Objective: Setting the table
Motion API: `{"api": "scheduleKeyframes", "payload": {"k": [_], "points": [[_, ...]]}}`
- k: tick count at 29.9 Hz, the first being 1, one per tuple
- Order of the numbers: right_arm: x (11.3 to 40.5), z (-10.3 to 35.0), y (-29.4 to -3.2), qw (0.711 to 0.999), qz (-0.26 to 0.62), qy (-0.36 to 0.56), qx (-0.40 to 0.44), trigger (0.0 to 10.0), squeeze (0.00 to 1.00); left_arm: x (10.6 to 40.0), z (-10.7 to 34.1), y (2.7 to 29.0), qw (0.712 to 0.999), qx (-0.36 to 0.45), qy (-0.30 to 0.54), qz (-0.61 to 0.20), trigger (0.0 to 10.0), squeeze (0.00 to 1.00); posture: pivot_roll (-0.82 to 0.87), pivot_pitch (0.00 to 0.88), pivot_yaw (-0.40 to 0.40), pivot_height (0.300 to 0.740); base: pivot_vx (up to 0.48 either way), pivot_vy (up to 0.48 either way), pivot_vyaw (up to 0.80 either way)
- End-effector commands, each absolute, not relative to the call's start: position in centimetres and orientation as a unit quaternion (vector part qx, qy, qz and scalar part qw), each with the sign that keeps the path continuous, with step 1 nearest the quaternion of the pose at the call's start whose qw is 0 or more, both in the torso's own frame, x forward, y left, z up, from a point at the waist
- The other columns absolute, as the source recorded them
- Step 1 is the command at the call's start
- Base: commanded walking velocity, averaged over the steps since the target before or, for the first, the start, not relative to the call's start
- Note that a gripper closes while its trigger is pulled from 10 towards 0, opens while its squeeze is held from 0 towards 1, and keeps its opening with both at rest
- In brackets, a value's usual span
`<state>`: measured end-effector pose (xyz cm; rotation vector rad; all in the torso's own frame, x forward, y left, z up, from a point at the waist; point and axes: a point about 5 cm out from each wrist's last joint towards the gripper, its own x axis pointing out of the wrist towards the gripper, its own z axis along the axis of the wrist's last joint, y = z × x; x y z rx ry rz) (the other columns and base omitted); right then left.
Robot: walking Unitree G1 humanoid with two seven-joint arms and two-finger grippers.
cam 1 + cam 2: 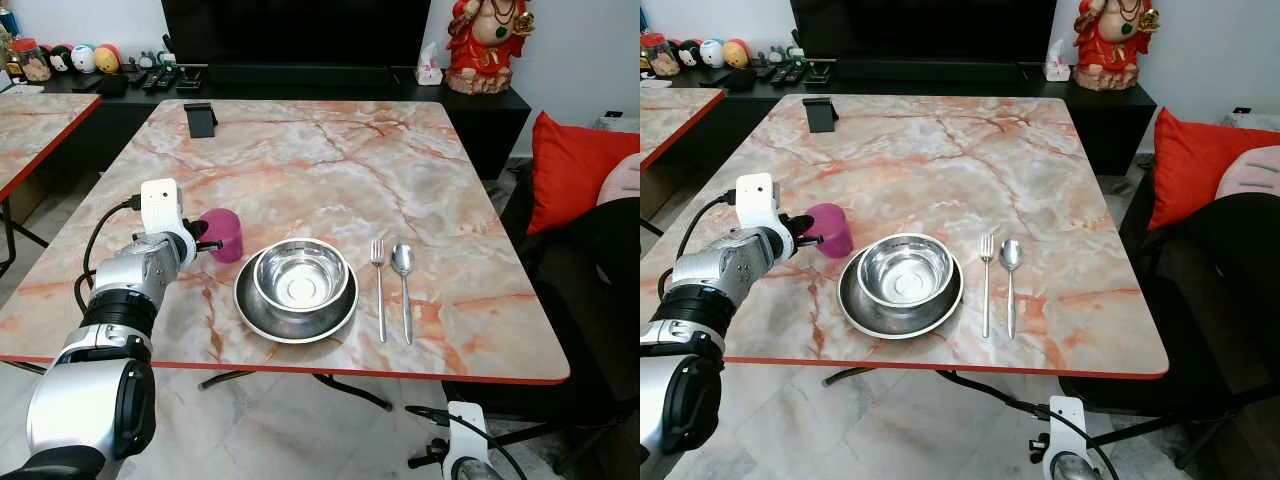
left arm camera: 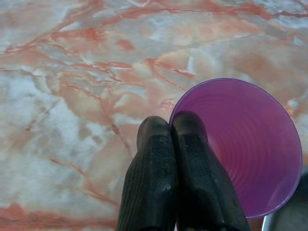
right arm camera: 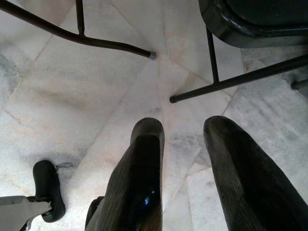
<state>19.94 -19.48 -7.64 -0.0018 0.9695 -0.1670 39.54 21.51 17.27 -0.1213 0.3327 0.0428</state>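
On table (image 1: 330, 150): left pincer (image 2: 174, 126) pinching upright purple cup (image 1: 224, 234) rim.

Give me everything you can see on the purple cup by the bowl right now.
The purple cup is a small magenta tumbler, plastic by its look, with ribbed inner walls and an empty inside. It stands upright on the marble table, to the left of the steel plate holding the bowl. The left pincer has its two fingers pressed together over the cup's rim, one inside and one outside.
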Motion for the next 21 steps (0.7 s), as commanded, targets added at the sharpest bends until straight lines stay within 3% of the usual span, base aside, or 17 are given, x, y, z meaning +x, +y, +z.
{"api": "scheduleKeyframes", "payload": {"k": [1, 2, 3, 15, 16, 17, 18, 19, 21], "points": [[19.98, -7.63, -19.48, 0.881, -0.085, 0.466, 0.003, 10.0, 0.00, 39.87, 17.91, 21.43, 0.985, -0.060, 0.161, 0.024, 10.0, 0.42, -0.06, 0.000, 0.006, 0.740, 0.000, 0.000, 0.00], [19.98, -7.63, -19.48, 0.881, -0.085, 0.466, 0.003, 10.0, 0.00, 39.87, 17.91, 21.43, 0.985, -0.060, 0.161, 0.024, 10.0, 0.42, -0.06, 0.000, 0.006, 0.740, 0.000, 0.000, 0.00], [19.97, -7.63, -19.47, 0.881, -0.085, 0.466, 0.003, 10.0, 0.00, 39.89, 17.91, 21.40, 0.985, -0.061, 0.161, 0.024, 10.0, 0.98, -0.06, 0.000, 0.006, 0.740, 0.000, 0.000, 0.00], [19.93, -7.66, -19.45, 0.880, -0.085, 0.467, 0.003, 10.0, 0.00, 40.00, 18.07, 21.24, 0.985, -0.066, 0.157, 0.023, 10.0, 0.97, -0.07, 0.000, 0.009, 0.740, 0.000, 0.000, 0.00], [19.93, -7.66, -19.45, 0.880, -0.085, 0.467, 0.003, 10.0, 0.00, 40.02, 18.13, 21.23, 0.985, -0.066, 0.155, 0.024, 10.0, 0.74, -0.06, 0.000, 0.008, 0.740, 0.000, 0.000, 0.00], [19.93, -7.66, -19.45, 0.880, -0.085, 0.467, 0.003, 10.0, 0.00, 40.05, 18.25, 21.22, 0.986, -0.066, 0.153, 0.025, 10.0, 0.20, -0.06, 0.000, 0.008, 0.740, 0.000, 0.000, 0.00], [19.93, -7.66, -19.45, 0.880, -0.085, 0.467, 0.003, 10.0, 0.00, 40.07, 18.29, 21.21, 0.986, -0.065, 0.152, 0.025, 10.0, 0.20, -0.06, 0.000, 0.008, 0.740, 0.000, 0.000, 0.00], [19.94, -7.65, -19.45, 0.880, -0.085, 0.467, 0.003, 10.0, 0.00, 40.10, 18.41, 21.17, 0.986, -0.065, 0.150, 0.025, 10.0, 0.00, -0.06, 0.000, 0.007, 0.740, 0.000, 0.000, 0.00], [19.94, -7.65, -19.45, 0.880, -0.085, 0.467, 0.003, 10.0, 0.00, 40.12, 18.48, 21.12, 0.986, -0.066, 0.149, 0.024, 10.0, 0.00, -0.06, 0.000, 0.007, 0.740, 0.000, 0.000, 0.00]]}}
